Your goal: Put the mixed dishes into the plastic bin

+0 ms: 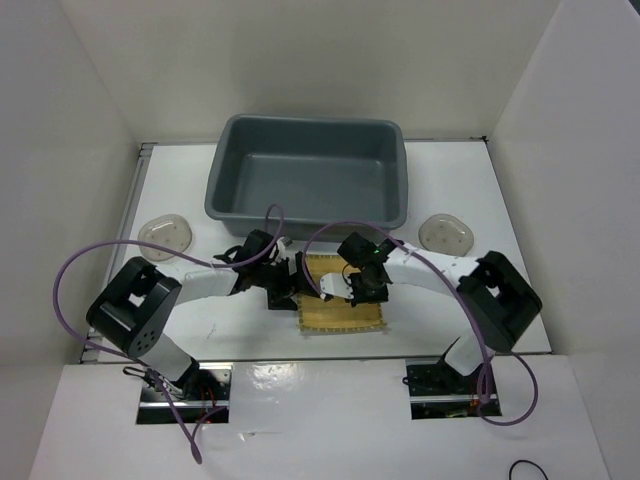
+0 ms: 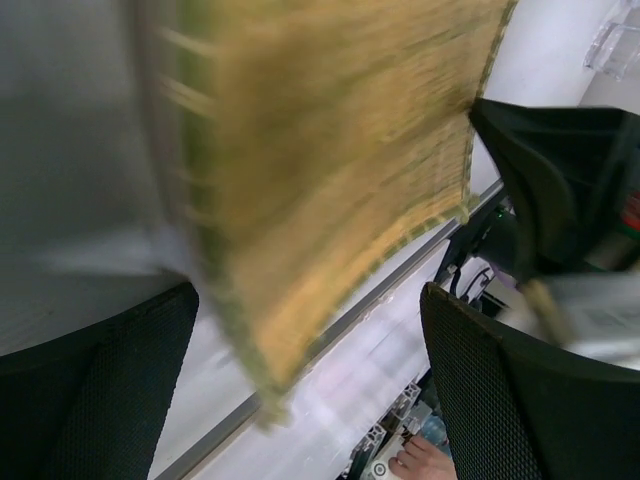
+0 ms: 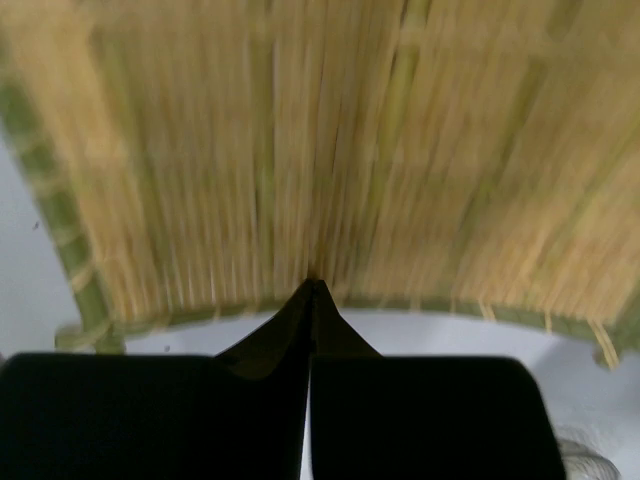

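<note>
The tan-yellow woven mat (image 1: 335,308) lies in front of the dark grey plastic bin (image 1: 305,180), between both arms. My right gripper (image 1: 364,286) is shut on the mat's edge (image 3: 300,150), and the mat bows up around the closed tips (image 3: 313,285). My left gripper (image 1: 284,288) is open at the mat's left side. In the left wrist view the blurred mat (image 2: 330,150) hangs over the gap (image 2: 300,390) between the fingers (image 2: 110,390). A clear round plate (image 1: 165,235) sits left of the bin and a clear bowl (image 1: 447,232) right of it. The small cup is not in view.
White walls close in the table at the back and both sides. The table's front edge with its metal rail (image 2: 330,340) runs just below the mat. The purple cables (image 1: 90,265) loop over both arms.
</note>
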`<control>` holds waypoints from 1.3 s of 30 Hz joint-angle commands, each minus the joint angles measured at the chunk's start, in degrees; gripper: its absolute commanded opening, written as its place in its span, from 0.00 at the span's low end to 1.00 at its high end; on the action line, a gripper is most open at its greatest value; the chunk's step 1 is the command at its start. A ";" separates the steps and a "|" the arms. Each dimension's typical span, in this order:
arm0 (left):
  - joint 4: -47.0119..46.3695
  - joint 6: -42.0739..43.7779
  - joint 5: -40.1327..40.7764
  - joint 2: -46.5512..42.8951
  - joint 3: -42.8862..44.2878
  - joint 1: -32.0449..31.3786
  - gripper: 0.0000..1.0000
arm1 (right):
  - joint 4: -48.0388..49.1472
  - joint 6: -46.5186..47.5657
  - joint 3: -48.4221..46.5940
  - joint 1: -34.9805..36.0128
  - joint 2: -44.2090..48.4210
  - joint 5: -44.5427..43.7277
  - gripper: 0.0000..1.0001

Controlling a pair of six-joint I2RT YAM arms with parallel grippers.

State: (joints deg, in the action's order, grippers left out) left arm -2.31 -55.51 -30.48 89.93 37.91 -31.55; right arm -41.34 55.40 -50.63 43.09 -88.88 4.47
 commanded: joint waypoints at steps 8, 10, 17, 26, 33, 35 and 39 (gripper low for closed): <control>4.15 0.31 7.18 -2.91 -2.49 -2.81 0.99 | 5.22 -0.20 1.14 0.50 -8.24 -0.60 0.00; 4.15 -0.22 7.19 -3.44 -2.49 -2.81 0.99 | 5.22 0.41 2.03 0.50 -6.31 0.10 0.00; 0.20 -2.50 4.29 0.33 -0.29 -3.86 0.56 | 5.75 -2.65 1.94 0.50 -5.16 3.79 0.00; 2.92 -3.11 6.57 -1.68 0.59 -4.40 0.00 | 4.08 -5.38 -0.61 -1.34 -0.86 6.42 0.00; 8.80 -3.64 8.16 -14.49 -0.03 -4.40 0.00 | 2.24 -8.46 0.62 -1.87 7.05 9.15 0.00; 10.56 -4.17 8.16 -17.84 -0.56 -4.40 0.00 | 2.23 -8.46 1.32 -3.36 9.85 9.68 0.00; 12.05 -4.70 8.77 -21.80 -1.08 -4.40 0.00 | 2.23 -8.98 1.94 -6.17 14.69 10.82 0.00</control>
State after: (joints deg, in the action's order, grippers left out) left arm 8.71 -60.18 -22.20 71.16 37.04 -35.88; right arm -39.64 47.77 -49.08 38.85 -78.13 13.02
